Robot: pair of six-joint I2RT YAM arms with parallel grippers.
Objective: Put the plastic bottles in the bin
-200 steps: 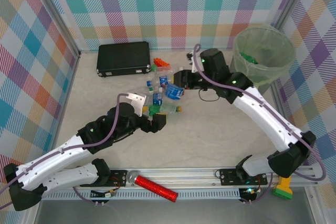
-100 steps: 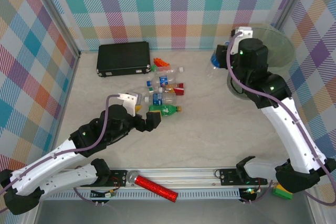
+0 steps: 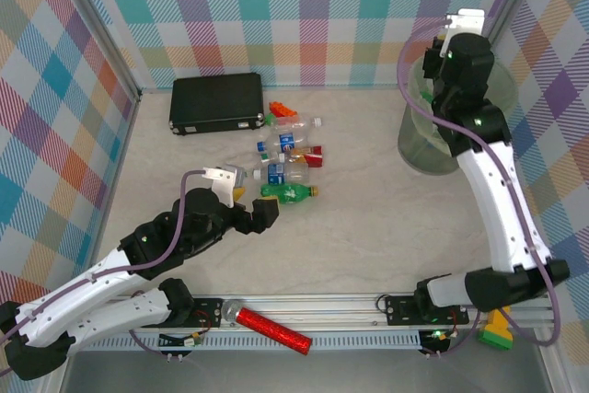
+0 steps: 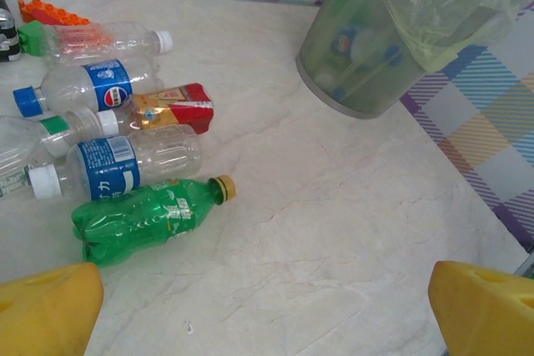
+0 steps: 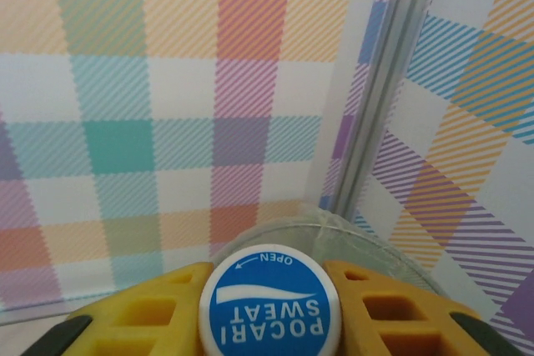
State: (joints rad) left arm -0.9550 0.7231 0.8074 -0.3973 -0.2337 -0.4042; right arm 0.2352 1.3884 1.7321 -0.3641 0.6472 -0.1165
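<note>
A pale marbled table [image 3: 368, 218] is laid with a black case [image 3: 216, 103] at far left and orange bricks [image 3: 283, 111] beside it. Bottles [image 3: 287, 165] are clustered mid-table, and a bin [image 3: 419, 149] is stood far right.

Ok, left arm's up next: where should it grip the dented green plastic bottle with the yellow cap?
Grip the green bottle mid-body, coming down from above, fingers across its width. It lies flat on its side, and the blue-labelled clear plastic bottle lies close along its far side, so a side approach looks crowded.
</note>
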